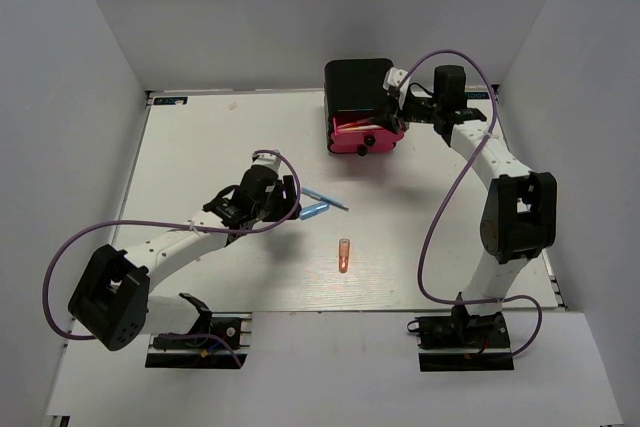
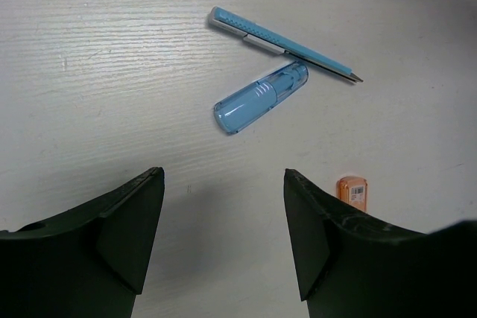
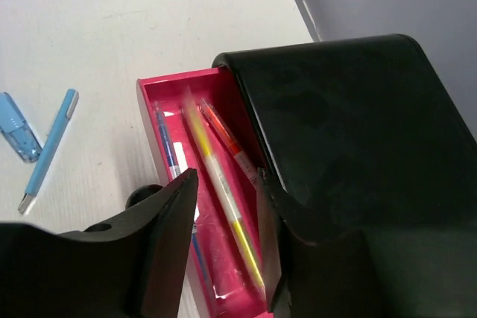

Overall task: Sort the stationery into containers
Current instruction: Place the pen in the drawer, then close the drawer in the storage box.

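Note:
The black rounded box (image 1: 358, 85) stands at the back of the table with a pink drawer (image 1: 352, 136) pulled out. In the right wrist view the drawer (image 3: 147, 88) holds a yellow-green pen (image 3: 220, 185), an orange pen (image 3: 229, 141) and a blue pen (image 3: 167, 147). My right gripper (image 3: 227, 178) is open just above the drawer; the yellow-green pen looks blurred between its fingers, touching neither. A light blue pen (image 2: 283, 44), a short blue capped marker (image 2: 261, 98) and an orange marker (image 2: 352, 191) lie on the table. My left gripper (image 2: 223, 176) is open and empty, just short of the blue marker.
The box (image 3: 350, 132) fills the right side of the right wrist view, close to my right finger. The drawer's black knob (image 3: 141, 196) sits by my left finger. Grey walls enclose the white table (image 1: 200, 147) on three sides. The orange marker (image 1: 345, 254) lies mid-table.

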`<state>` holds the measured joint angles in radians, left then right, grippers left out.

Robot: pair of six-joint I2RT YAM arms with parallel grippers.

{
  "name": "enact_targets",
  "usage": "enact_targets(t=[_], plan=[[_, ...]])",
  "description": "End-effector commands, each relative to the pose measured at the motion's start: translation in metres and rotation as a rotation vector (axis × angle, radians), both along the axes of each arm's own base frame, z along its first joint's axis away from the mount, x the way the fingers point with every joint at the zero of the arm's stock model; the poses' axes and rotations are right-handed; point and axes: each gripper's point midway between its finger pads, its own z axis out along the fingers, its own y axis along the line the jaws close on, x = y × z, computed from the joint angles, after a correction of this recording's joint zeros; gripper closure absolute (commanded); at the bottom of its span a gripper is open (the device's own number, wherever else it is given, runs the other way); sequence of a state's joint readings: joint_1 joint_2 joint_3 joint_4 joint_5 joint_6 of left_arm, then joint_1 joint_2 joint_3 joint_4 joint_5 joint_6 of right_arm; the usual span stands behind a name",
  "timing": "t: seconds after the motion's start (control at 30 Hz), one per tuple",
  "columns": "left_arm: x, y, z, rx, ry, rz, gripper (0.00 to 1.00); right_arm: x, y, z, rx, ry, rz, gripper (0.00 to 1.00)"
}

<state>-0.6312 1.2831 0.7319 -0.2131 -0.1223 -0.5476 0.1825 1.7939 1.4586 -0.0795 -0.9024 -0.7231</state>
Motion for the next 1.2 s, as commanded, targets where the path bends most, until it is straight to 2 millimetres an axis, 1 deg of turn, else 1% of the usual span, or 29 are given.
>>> enact_targets(t=[0.0,0.1,0.13,0.17,0.2,0.23,0.27,0.3,0.33,0.37,0.4,0.43,0.5,0.53,0.57,0.6,0.63,0.67,0.7,0.73,0.77,0.8,0.83,0.93,0.97,1.0,1.03,1.13,1.17], plan=[[0.003,-0.002,0.012,-0.024,-0.03,-0.004,0.25,-0.003,0.002,0.019,0.013,-0.047,0.05,0.54],[0.004,-0.003,0.014,-0.029,-0.038,-0.004,0.25,-0.006,-0.001,0.033,0.027,-0.073,0.044,0.52],[0.004,-0.003,0.014,-0.029,-0.038,-0.004,0.25,-0.007,-0.002,0.032,0.035,-0.065,0.039,0.52],[0.004,-0.003,0.011,-0.024,-0.03,-0.004,0.25,-0.013,-0.005,0.047,0.061,-0.057,0.023,0.52],[0.004,-0.003,0.013,-0.024,-0.03,-0.004,0.25,-0.021,-0.003,0.043,0.083,-0.038,0.035,0.59],[0.004,-0.003,0.013,-0.024,-0.03,-0.004,0.25,-0.023,-0.003,0.055,0.141,0.002,0.009,0.67],[0.004,-0.003,0.013,-0.024,-0.03,-0.004,0.25,-0.035,-0.005,0.077,0.168,-0.025,0.008,0.79],[0.004,-0.003,0.013,-0.024,-0.03,-0.004,0.25,-0.047,-0.006,0.072,0.199,0.004,-0.003,1.0],[0.004,-0.003,0.01,-0.024,-0.03,-0.004,0.25,-0.051,-0.005,0.063,0.231,0.09,-0.019,1.0],[0.004,-0.003,0.01,-0.024,-0.03,-0.004,0.25,-0.064,-0.006,0.077,0.245,0.064,-0.029,1.0],[0.005,-0.004,0.012,-0.03,-0.039,-0.004,0.25,-0.076,-0.005,0.05,0.24,0.153,-0.033,1.0],[0.005,-0.004,0.012,-0.03,-0.039,-0.004,0.25,-0.086,-0.004,0.047,0.255,0.212,-0.034,1.0],[0.004,-0.005,0.008,-0.028,-0.027,-0.011,0.25,-0.1,-0.006,0.024,0.253,0.357,-0.076,1.0],[0.004,-0.005,0.005,-0.023,-0.019,-0.011,0.25,-0.103,-0.009,0.012,0.248,0.399,-0.107,1.0],[0.007,-0.007,0.01,-0.029,-0.028,-0.011,0.25,-0.109,-0.011,-0.003,0.242,0.47,-0.135,1.0],[0.006,-0.007,0.006,-0.023,-0.019,-0.011,0.25,-0.114,-0.012,-0.006,0.25,0.511,-0.15,0.99],[0.005,-0.008,0.006,-0.029,-0.015,-0.019,0.25,-0.117,-0.012,-0.021,0.243,0.557,-0.179,0.8],[0.007,-0.009,0.004,-0.027,-0.013,-0.019,0.25,-0.118,-0.013,-0.024,0.258,0.609,-0.207,0.71],[0.005,-0.011,0.004,-0.033,-0.009,-0.027,0.25,-0.118,-0.012,-0.029,0.264,0.647,-0.224,0.66],[0.008,-0.013,0.004,-0.033,-0.009,-0.027,0.25,-0.113,-0.014,-0.032,0.269,0.649,-0.263,0.54],[0.01,-0.014,0.008,-0.032,-0.019,-0.033,0.25,-0.113,-0.013,-0.033,0.284,0.694,-0.286,0.52],[0.01,-0.014,0.004,-0.026,-0.011,-0.033,0.25,-0.11,-0.011,-0.043,0.295,0.768,-0.313,0.5],[0.012,-0.015,0.009,-0.032,-0.019,-0.033,0.25,-0.106,-0.012,-0.044,0.3,0.789,-0.334,0.48],[0.012,-0.015,0.006,-0.026,-0.012,-0.033,0.25,-0.094,-0.009,-0.055,0.346,0.933,-0.436,0.46],[0.012,-0.015,0.006,-0.026,-0.012,-0.033,0.25,-0.091,-0.008,-0.053,0.358,0.941,-0.444,0.44],[0.012,-0.015,0.01,-0.033,-0.022,-0.033,0.25,-0.089,-0.006,-0.05,0.393,0.987,-0.467,0.44],[0.012,-0.015,0.01,-0.033,-0.022,-0.033,0.25,-0.087,-0.006,-0.052,0.406,1.004,-0.477,0.44],[0.01,-0.014,0.01,-0.034,-0.023,-0.033,0.25,-0.074,-0.003,-0.044,0.476,1.014,-0.503,0.44],[0.01,-0.014,0.01,-0.034,-0.023,-0.033,0.25,-0.075,-0.001,-0.045,0.5,1.054,-0.514,0.42]])
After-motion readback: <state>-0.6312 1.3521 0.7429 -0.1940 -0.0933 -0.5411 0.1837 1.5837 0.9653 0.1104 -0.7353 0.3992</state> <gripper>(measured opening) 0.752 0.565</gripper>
